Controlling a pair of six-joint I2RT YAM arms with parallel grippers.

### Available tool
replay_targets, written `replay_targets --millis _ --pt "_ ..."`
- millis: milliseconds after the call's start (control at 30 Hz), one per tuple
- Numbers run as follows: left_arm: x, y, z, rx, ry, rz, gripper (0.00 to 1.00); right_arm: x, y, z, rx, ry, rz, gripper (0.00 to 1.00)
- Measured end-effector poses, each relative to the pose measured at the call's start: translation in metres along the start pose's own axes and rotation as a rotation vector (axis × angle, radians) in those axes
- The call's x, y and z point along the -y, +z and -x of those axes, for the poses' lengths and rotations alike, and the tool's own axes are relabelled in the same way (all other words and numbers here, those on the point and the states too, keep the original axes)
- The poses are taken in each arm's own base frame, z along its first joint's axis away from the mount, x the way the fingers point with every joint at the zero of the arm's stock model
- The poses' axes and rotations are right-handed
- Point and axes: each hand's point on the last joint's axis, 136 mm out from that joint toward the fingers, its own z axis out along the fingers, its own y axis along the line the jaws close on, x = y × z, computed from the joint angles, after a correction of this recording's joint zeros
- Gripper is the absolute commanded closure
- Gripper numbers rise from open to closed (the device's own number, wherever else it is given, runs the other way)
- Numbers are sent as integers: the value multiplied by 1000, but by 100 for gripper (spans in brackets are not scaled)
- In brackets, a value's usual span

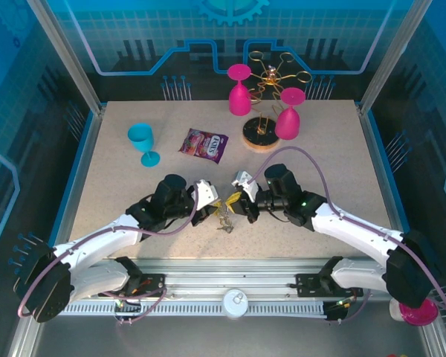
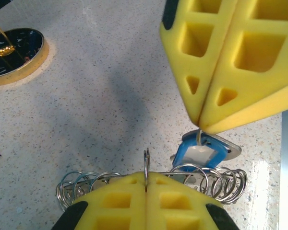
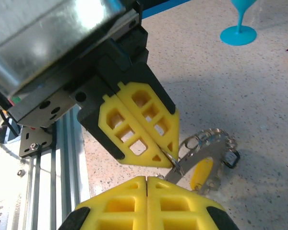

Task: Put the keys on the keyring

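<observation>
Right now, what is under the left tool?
Under the left tool is the keyring, fringed with small rings, a yellow tag and a dark tag. The right tool, pinching a blue-tagged key, covers its near part.

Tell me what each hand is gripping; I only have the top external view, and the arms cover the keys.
Observer: In the left wrist view, the left hand is shut on a thin upright wire loop.
Operator: And the right?
Observer: The right hand is shut on the blue-tagged key, pinching its little ring just above the tag.
Operator: Anything else on the keyring?
Observer: In the right wrist view, a yellow tag shows just under the keyring.
</observation>
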Motion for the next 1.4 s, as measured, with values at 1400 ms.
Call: replay_targets --millis 1400 --pt "11 0 -1 23 144 23 100 34 13 -11 -60 190 -126 100"
